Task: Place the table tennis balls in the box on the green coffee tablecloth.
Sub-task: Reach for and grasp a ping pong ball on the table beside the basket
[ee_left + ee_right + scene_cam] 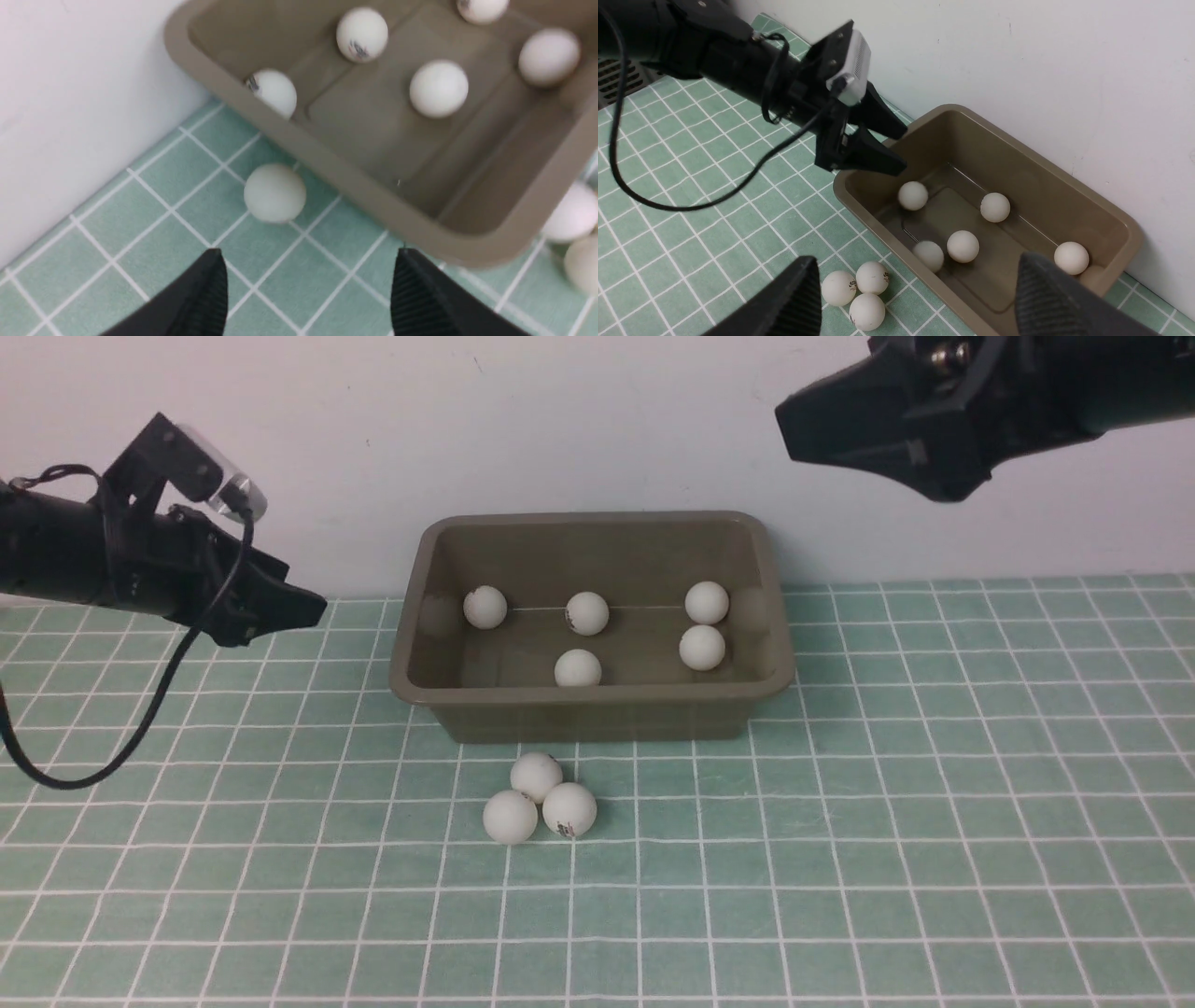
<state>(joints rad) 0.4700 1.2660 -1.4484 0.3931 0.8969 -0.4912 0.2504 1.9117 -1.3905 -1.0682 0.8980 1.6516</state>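
The olive-brown box (425,672) stands on the green checked tablecloth (934,803) against the wall, with several white table tennis balls (587,613) inside. Three more balls (539,777) lie bunched on the cloth in front of it. My left gripper (313,609) hovers left of the box, open and empty (310,254). In the left wrist view one ball (274,192) shows against the cloth just outside the box's wall (327,158); I cannot tell whether it rests there or is in the air. My right gripper (794,420) hangs high at the right, open and empty (917,261).
A white wall (597,420) rises right behind the box. The left arm's black cable (140,728) loops down over the cloth on the left. In the right wrist view the left arm (738,65) reaches over the box's corner.
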